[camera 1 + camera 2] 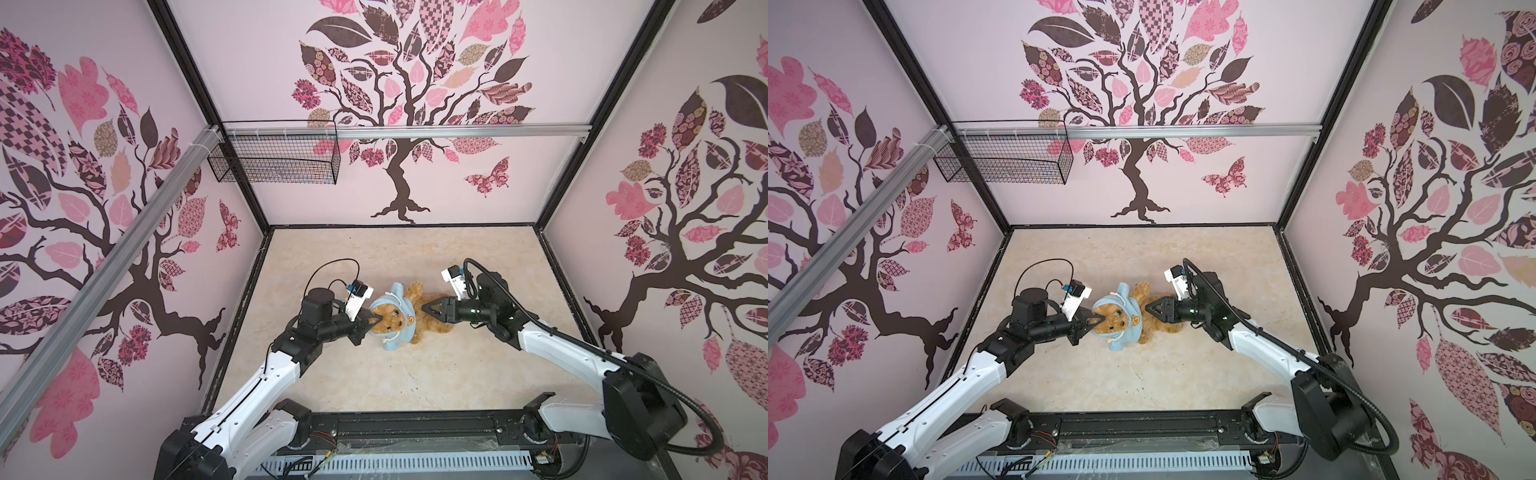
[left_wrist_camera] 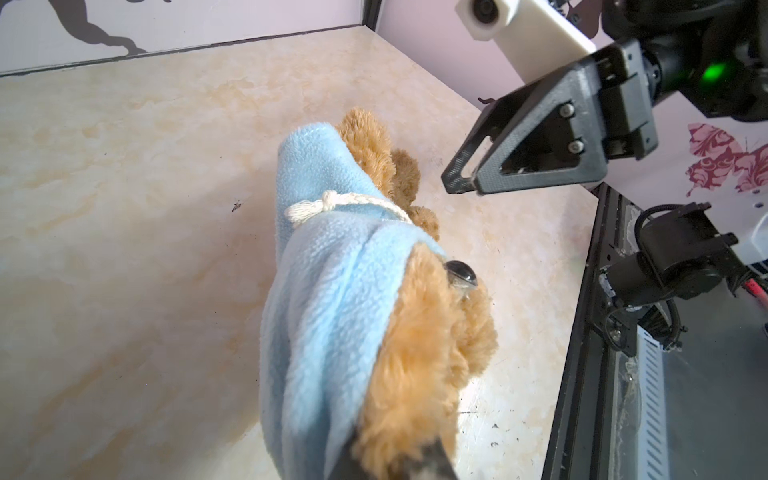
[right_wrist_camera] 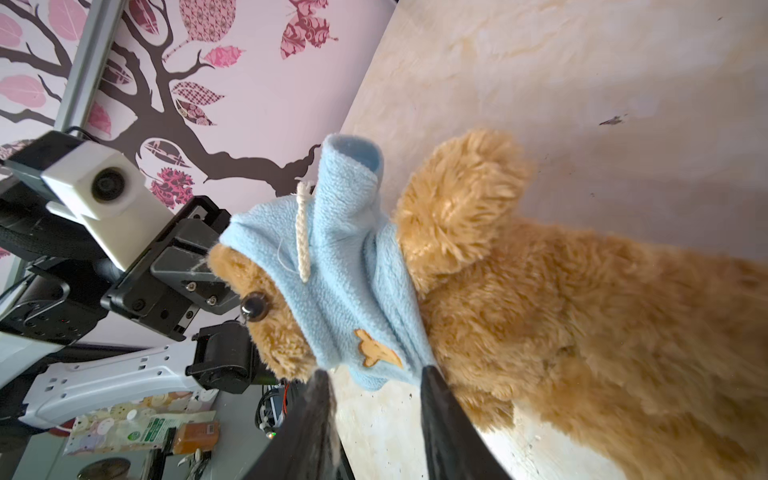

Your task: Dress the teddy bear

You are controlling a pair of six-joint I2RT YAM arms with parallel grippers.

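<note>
Bear: the teddy bear (image 1: pixel 434 322) (image 1: pixel 1165 323) is held up by its head over the middle of the table, face up in both top views.
Axis: its long axis runs across the table, with the head toward the left arm and the legs toward the right arm. One furry arm points at the far wall.
Hoodie: a light blue hoodie (image 1: pixel 403 331) (image 3: pixel 349 257) is bunched around the head and neck, its hood framing the face. An orange patch shows on the front, and the belly and legs are bare fur.
Left gripper: the left gripper (image 1: pixel 376 320) (image 2: pixel 395 465) is pinched tight on the fur at the crown of the bear's head. Whether the hood's edge is caught too cannot be told.
Right gripper: the right gripper (image 1: pixel 424 309) (image 3: pixel 374 370) has its fingers partly spread and holds nothing. It sits just beside the hoodie's hem, over the bear's belly.
Surface: a cream, marble-patterned table (image 1: pixel 374 395), lightly scuffed.
Room: pale pink walls (image 1: pixel 498 187) printed with brown trees, pink leaves and butterflies. An aluminium rail (image 1: pixel 457 132) crosses the back wall, and a black wire basket (image 1: pixel 274 160) hangs from its left end.
</note>
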